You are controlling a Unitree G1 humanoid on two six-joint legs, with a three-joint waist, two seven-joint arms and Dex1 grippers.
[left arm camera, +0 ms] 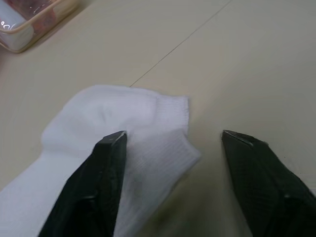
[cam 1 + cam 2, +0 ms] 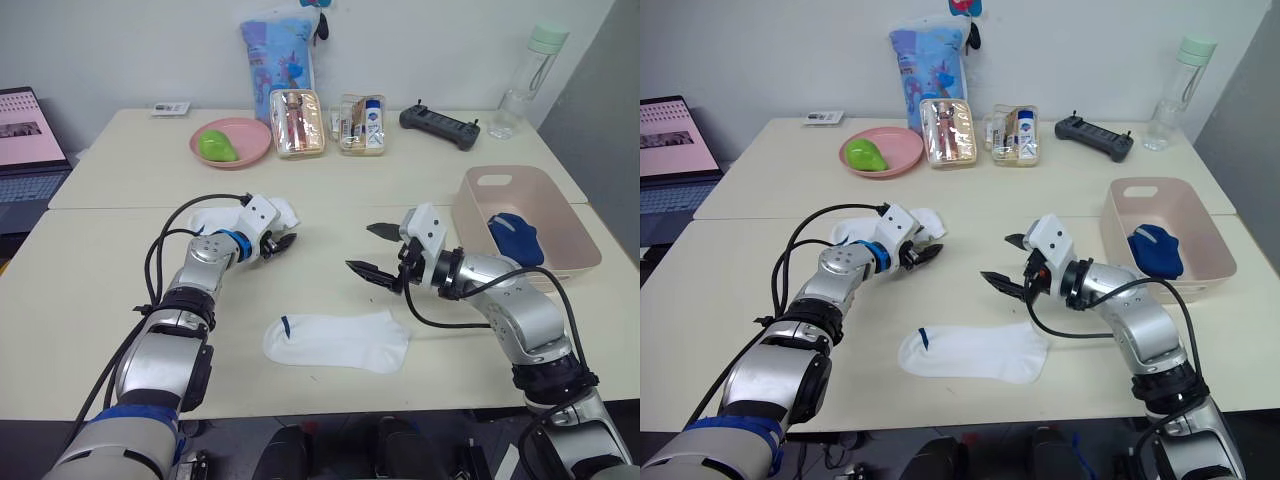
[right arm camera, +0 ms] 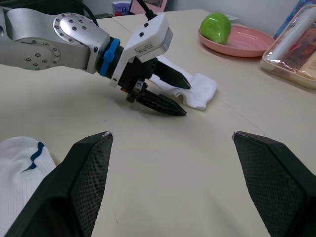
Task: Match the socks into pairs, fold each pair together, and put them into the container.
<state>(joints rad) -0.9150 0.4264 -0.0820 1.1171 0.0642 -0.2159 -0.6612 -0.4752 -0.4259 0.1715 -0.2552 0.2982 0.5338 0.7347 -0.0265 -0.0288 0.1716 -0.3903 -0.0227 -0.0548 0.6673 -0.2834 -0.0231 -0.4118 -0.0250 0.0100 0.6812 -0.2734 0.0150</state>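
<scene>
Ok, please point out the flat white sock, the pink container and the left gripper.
flat white sock (image 2: pixel 340 341), left eye view, mid-foot.
pink container (image 2: pixel 478 219), left eye view, near side wall.
left gripper (image 3: pixel 174 96), right wrist view, between its fingers.

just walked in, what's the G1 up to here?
Sorting socks. The left gripper is open over the edge of a white ankle sock, not yet closed on it. The right gripper hangs open and empty above the table. A second white sock lies flat nearby; dark blue socks sit in the pale pink plastic tub.
</scene>
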